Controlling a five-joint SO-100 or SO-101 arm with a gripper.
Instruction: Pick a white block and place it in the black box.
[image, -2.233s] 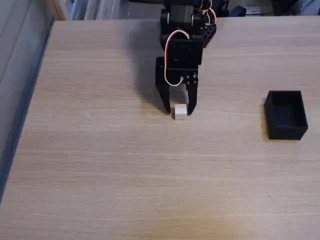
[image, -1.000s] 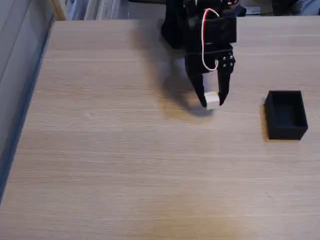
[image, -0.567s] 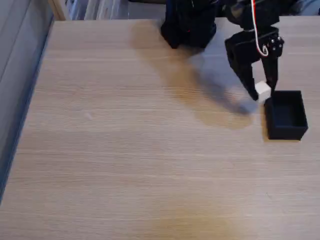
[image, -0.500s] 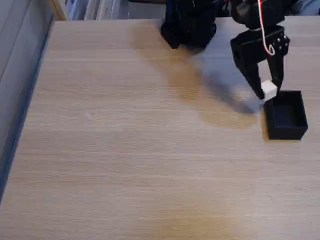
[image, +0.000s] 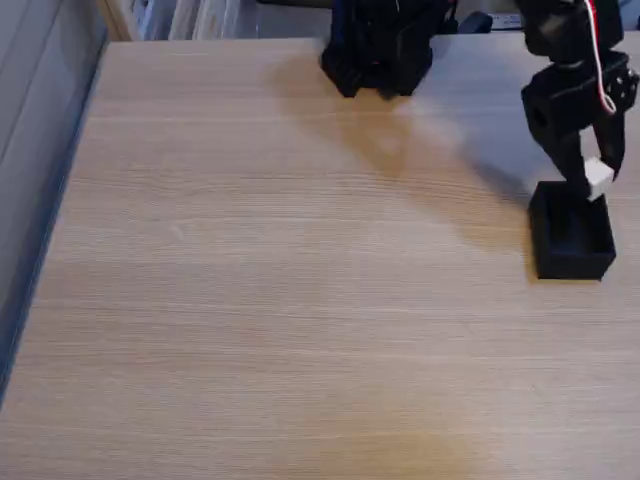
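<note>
Now the gripper is pinching the white block between its jaws, hanging it above the black box near the desk's right edge, lining up for release.

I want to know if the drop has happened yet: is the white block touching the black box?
Cannot tell. In the fixed view the white block, shut in the claw, overlaps the far rim of the black box; no gap or contact shows plainly.

Likely an office or study: wood-grain desk (shelved binders behind)
</note>
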